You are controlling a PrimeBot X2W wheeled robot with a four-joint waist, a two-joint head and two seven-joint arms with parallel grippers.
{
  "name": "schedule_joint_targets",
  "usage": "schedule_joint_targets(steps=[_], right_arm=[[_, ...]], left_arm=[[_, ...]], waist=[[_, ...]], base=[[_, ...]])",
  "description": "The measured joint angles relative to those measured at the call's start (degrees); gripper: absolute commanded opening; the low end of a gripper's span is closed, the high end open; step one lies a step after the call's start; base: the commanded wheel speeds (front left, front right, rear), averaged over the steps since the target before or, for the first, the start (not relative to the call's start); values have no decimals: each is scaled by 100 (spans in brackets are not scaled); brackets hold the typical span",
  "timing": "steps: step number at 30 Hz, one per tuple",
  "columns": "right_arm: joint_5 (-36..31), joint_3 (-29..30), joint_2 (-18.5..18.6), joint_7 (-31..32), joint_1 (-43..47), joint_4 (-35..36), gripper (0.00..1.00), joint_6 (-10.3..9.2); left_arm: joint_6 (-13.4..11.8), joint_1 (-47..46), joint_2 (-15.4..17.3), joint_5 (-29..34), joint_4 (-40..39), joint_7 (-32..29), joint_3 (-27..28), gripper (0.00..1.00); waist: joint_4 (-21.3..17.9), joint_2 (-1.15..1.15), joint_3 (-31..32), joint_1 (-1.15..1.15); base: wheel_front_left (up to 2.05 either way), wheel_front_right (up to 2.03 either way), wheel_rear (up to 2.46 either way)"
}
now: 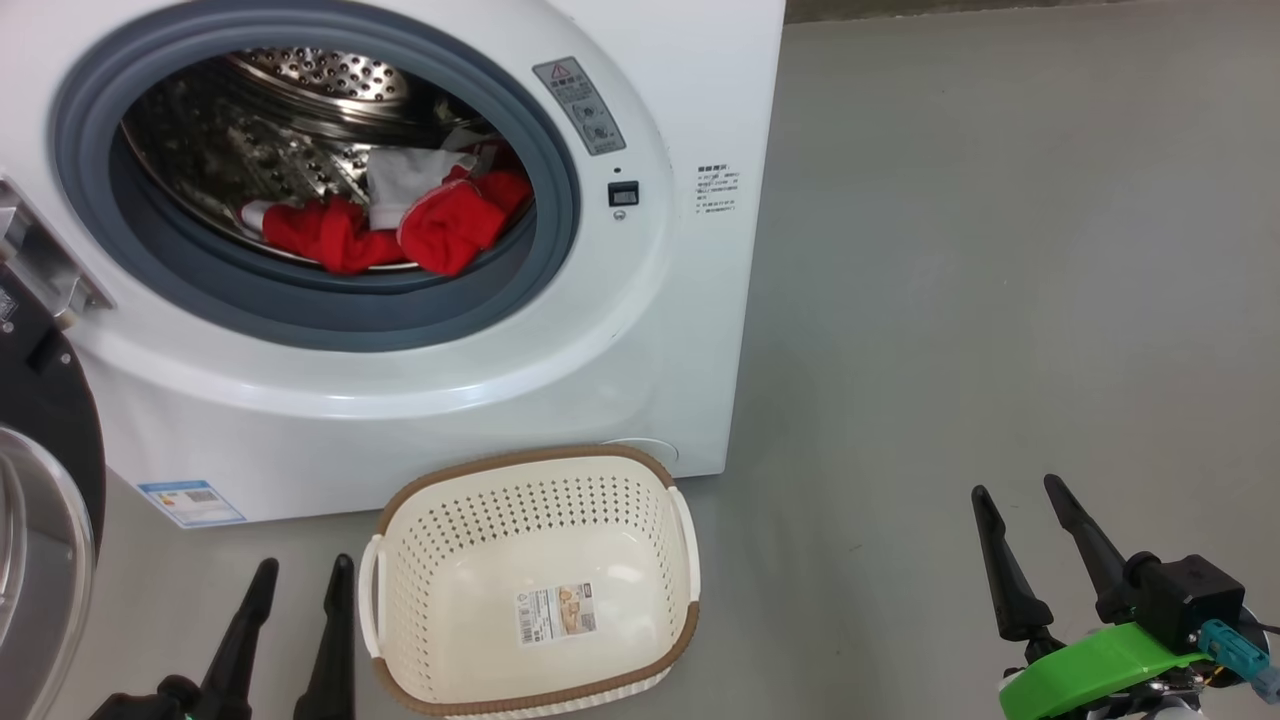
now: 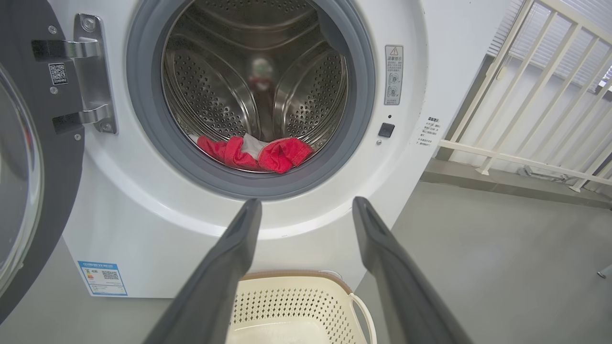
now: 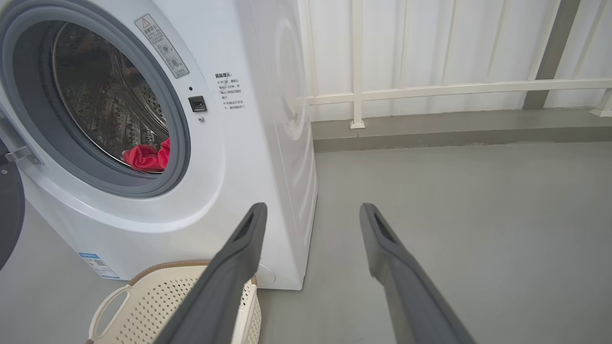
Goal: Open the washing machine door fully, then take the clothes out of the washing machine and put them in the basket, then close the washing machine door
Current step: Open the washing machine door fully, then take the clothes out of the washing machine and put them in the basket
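While my left gripper [image 1: 305,565] stands with its two dark fingers spread wide and nothing between them, the red clothes [image 1: 440,225] lie well ahead of it and higher up. They are heaped at the bottom front of the perforated steel drum [image 1: 300,100] of the white washing machine [image 1: 420,400], just behind the grey rubber ring [image 1: 330,320]. Seen along my left fingers, the heap sits above the gap between them and a little to its left, with a light grey piece tucked among the red folds. My right gripper [image 1: 1016,490] is just as open and just as empty. It hangs over the grey floor [image 1: 1000,250] to the right of the machine, well apart from the clothes. From that wrist they show as a red patch at the drum's lower edge, far up and left of my fingers. The washing machine door [image 1: 45,400] is swung open on its hinge [image 2: 91,76] at the machine's left, its glossy black rim near my left gripper. The cream perforated basket [image 1: 520,462] with the brown rim stands on the floor close against the machine's front, below the drum opening. It is just right of my left fingers and well left of my right ones, and a paper label [image 1: 556,612] lies on its bottom.
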State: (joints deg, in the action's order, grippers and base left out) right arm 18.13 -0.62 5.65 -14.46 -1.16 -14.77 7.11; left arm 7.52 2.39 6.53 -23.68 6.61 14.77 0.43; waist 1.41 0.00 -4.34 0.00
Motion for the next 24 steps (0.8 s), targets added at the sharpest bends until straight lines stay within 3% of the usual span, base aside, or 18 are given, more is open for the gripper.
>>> schedule_joint_targets(steps=[16,24], right_arm=[[-1,2,-33,0,0,40,100,0],[-1,-1,-33,0,0,42,100,0]], left_arm=[[0,-13,14,-31,-22,0,-62,100],[0,-19,101,-123,-40,0,-125,100]], waist=[[75,0,-24,0],[91,0,-33,0]], base=[[1,-1,0],[78,-78,0]])
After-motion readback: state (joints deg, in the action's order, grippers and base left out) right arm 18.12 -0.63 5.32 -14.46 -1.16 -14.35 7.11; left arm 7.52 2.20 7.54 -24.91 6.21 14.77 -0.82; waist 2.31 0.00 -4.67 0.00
